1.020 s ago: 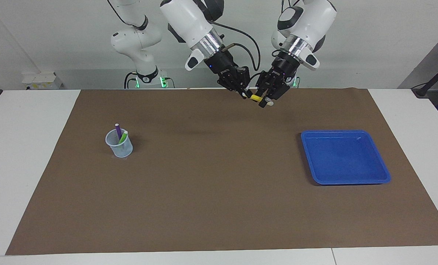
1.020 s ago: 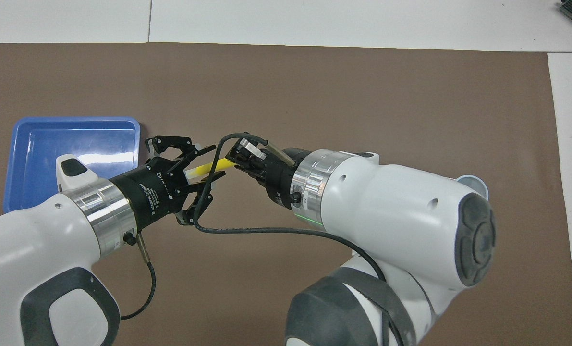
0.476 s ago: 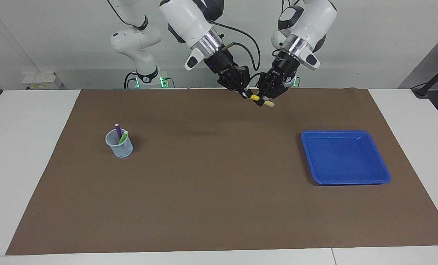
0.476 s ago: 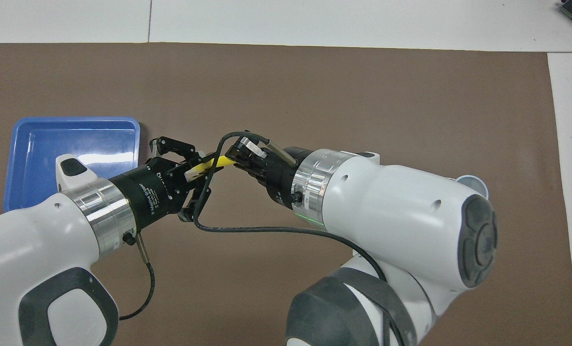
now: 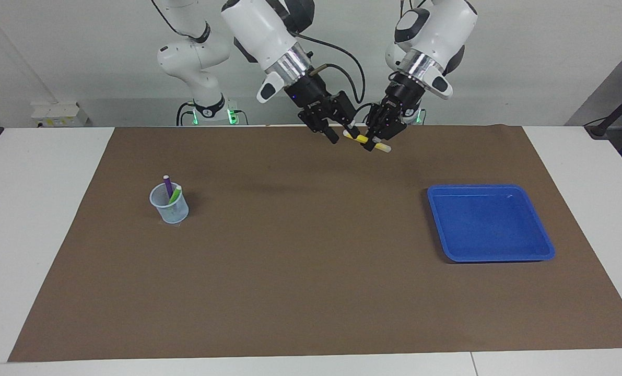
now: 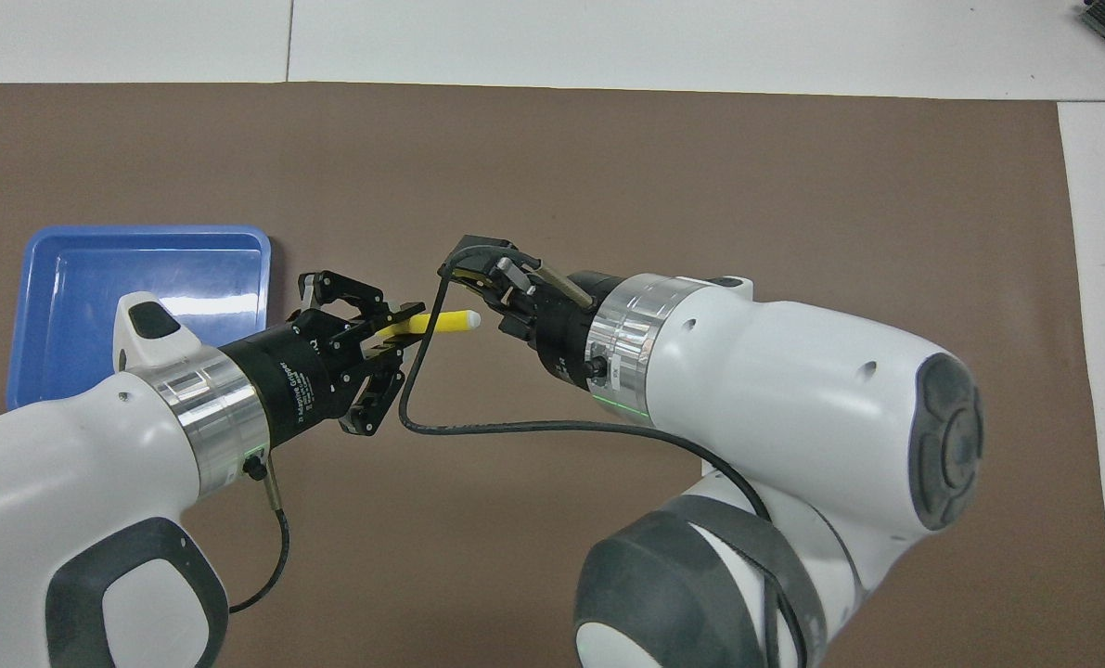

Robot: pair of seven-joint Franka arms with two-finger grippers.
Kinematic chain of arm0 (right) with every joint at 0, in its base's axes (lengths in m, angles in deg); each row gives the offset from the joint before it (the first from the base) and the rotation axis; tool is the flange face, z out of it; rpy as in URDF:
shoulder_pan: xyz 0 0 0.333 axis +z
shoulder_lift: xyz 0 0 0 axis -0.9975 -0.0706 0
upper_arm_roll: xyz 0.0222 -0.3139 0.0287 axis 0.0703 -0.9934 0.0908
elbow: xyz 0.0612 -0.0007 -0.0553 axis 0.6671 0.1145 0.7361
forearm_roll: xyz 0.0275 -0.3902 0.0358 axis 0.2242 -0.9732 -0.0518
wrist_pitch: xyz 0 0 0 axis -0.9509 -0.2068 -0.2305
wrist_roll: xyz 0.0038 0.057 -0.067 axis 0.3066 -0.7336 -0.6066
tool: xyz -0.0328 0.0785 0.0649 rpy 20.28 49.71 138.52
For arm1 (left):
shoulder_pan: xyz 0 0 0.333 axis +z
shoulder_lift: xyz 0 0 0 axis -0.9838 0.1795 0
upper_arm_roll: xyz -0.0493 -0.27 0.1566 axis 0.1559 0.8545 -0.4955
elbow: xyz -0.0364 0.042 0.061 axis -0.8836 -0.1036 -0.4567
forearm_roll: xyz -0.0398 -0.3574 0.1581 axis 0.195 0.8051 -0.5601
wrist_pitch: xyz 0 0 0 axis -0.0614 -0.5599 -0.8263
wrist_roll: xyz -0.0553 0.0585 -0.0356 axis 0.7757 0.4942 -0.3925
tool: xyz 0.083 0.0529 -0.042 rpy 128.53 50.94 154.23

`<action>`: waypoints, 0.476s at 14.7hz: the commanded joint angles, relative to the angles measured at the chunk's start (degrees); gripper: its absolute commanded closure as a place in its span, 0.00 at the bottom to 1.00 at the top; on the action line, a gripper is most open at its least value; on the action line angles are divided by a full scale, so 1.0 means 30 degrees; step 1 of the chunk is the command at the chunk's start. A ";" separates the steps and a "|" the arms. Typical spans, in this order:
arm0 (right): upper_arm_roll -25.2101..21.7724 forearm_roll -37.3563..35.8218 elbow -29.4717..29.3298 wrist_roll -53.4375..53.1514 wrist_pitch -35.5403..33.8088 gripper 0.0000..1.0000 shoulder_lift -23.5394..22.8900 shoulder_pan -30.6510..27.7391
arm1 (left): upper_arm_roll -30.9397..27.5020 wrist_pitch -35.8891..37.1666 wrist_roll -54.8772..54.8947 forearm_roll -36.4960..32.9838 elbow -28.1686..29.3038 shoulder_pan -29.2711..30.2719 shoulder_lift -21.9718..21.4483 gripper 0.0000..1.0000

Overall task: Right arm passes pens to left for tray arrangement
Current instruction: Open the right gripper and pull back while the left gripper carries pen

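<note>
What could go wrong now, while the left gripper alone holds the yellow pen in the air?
1. The left gripper grips the yellow pen near one end, so it may tilt or slip.
2. The open right gripper is close beside the pen and could knock it.
3. A dropped pen would miss the blue tray.

You had a white worktop point(image 5: 44, 209) with a brown mat point(image 5: 311, 261) spread over most of it, pale margins showing at both ends. Two things rested directly on that mat, well apart — a bright-blue tray point(image 5: 543, 243) toward the left arm's end and a small see-through cup point(image 5: 171, 209) toward the right arm's end. Off the mat, a small white box point(image 5: 60, 114) sat at the worktop's edge nearest the robots — by the right arm's base.
</note>
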 commanded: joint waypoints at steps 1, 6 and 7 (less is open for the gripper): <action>0.0054 0.0021 0.0364 0.2683 -0.1977 0.00 0.0499 -0.1279 | -0.0057 0.3383 0.4968 -0.1023 -0.0074 0.1333 -0.0593 1.00; 0.0054 -0.0068 0.3375 1.1150 -0.5560 0.00 0.2255 -0.4532 | -0.0203 0.9598 1.6603 -0.3628 -0.0074 0.4175 -0.1297 1.00; 0.0025 -0.0562 0.3933 1.2061 -0.5940 0.00 0.2548 -0.5059 | -0.0407 1.0419 1.8363 -0.4213 -0.0074 0.4615 -0.1298 1.00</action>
